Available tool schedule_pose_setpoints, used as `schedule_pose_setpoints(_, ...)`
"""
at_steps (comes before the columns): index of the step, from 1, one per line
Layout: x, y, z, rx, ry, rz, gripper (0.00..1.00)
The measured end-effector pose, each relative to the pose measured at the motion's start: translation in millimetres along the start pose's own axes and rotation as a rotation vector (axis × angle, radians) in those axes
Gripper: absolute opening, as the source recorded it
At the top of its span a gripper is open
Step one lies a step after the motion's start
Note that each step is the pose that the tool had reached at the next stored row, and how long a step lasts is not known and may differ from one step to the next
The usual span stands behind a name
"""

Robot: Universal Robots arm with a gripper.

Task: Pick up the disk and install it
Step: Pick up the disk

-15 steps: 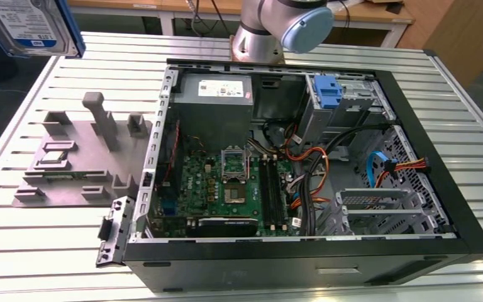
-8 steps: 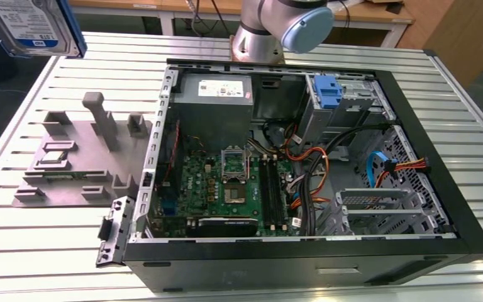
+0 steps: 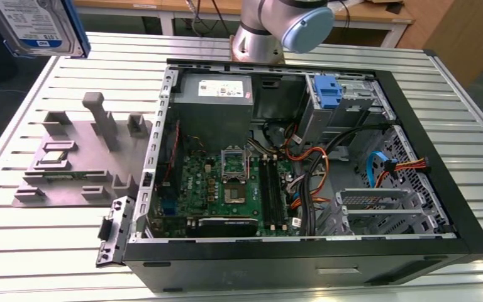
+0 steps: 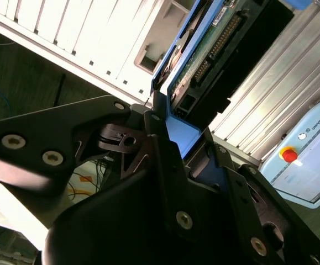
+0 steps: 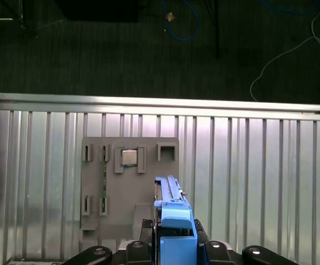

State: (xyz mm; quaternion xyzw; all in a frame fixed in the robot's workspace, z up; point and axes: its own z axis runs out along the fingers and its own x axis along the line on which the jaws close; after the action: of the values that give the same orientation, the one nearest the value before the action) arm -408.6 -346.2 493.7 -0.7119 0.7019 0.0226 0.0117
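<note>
The disk hangs high above the table at the far left of the exterior view, its blue-and-white label facing the camera and a blue rail along its side. In the second wrist view my gripper is shut on the disk, and black fingers press on its blue rails. The first wrist view shows the disk edge-on between the gripper's fingers, above the grey fixture plate. The disk is well to the left of the open computer case.
The case lies open on the slatted metal table, with a motherboard, a grey power supply, a blue bracket on the drive cage and a metal bay. The grey fixture plate sits beside it. The arm's base stands behind.
</note>
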Motion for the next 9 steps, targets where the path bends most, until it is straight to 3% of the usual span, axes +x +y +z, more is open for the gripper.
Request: schedule_pose_setpoints(9, 0.1, -6.4, -0.1, 0.0000, 0.0000, 0.000, 0.36)
